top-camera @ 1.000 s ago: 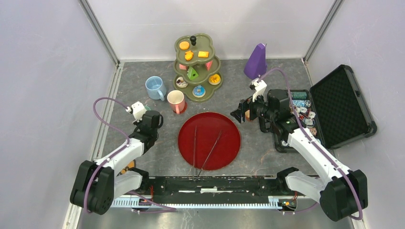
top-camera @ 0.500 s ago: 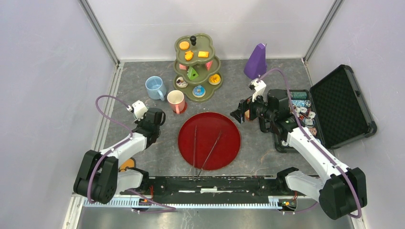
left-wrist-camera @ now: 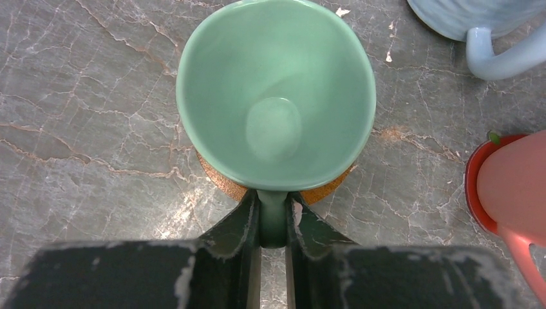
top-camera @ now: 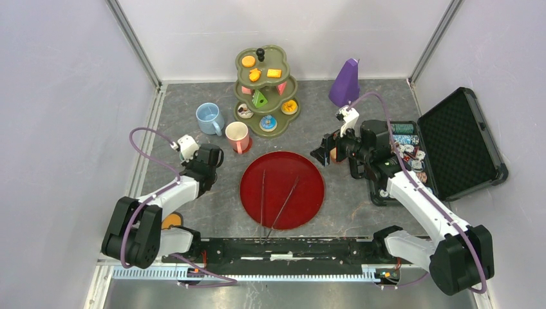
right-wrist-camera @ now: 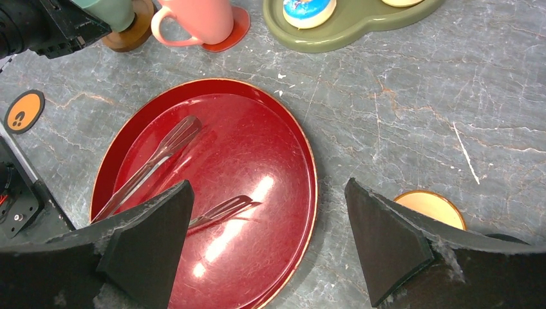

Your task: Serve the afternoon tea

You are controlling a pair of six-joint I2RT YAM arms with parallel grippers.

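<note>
Over a cork coaster (left-wrist-camera: 217, 179), left claw (left-wrist-camera: 273, 222) pinches the green mug (left-wrist-camera: 275, 96) by its handle; right claw (right-wrist-camera: 269, 187) gapes empty.

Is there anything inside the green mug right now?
No, the left wrist camera looks straight into the green mug and shows only its bare bottom.

Left claw (left-wrist-camera: 273, 207) pinched; right claw (right-wrist-camera: 267, 188) agape.

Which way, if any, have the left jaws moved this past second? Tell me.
Yes: the left jaws, shut on the green mug, edged slightly toward the pink mug.
</note>
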